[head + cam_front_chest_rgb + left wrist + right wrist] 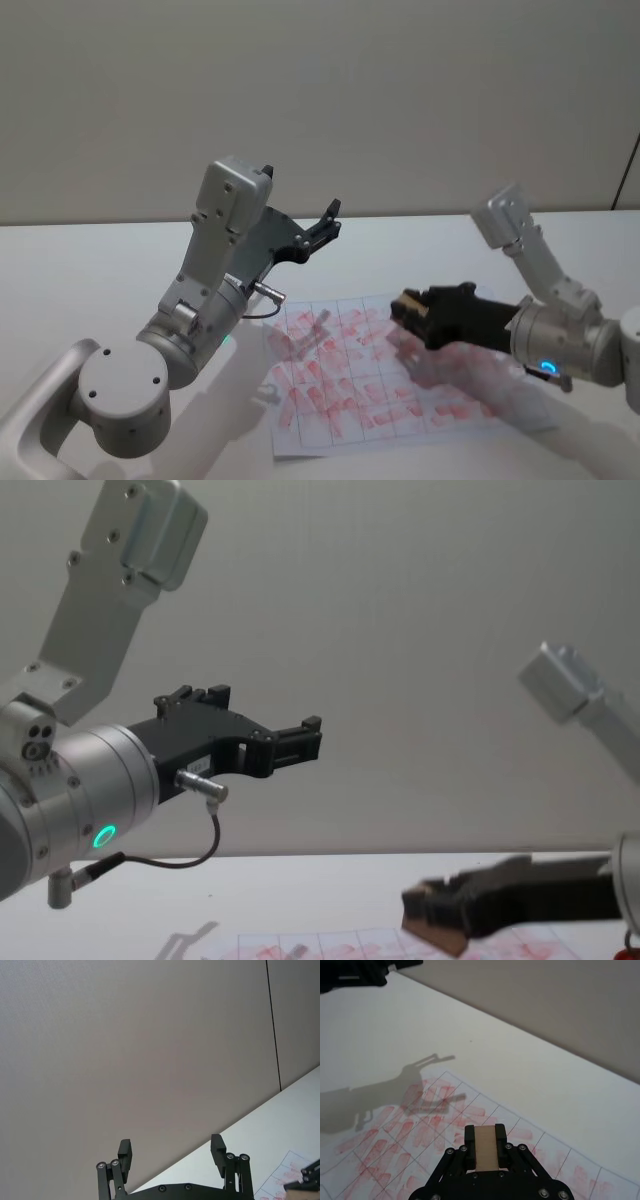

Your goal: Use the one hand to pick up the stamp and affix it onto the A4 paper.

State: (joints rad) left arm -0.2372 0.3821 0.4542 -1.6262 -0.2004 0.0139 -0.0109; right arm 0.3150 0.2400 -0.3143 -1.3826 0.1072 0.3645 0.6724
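1. clamped shut on the two sides of the stamp (485, 1147): right gripper (485, 1132), with nothing else in its hold.
2. in head view, held over the right middle of the paper (340, 400); just a tan tip showing past the black fingers, the rest hidden.
3. in chest view, low near the sheet, stamp face blurred; cannot tell whether touching or just above.
4. raised well apart on the left, aimed at the back wall: left gripper (170, 1149), jaws spread wide and empty.
5. lying flat on the white table (100, 290), grid boxes smeared with red-pink prints; near edge cut off in chest view, far corner barely seen in left wrist view.
6. dark shadow of the left arm across the paper's left part, muddying the prints there.
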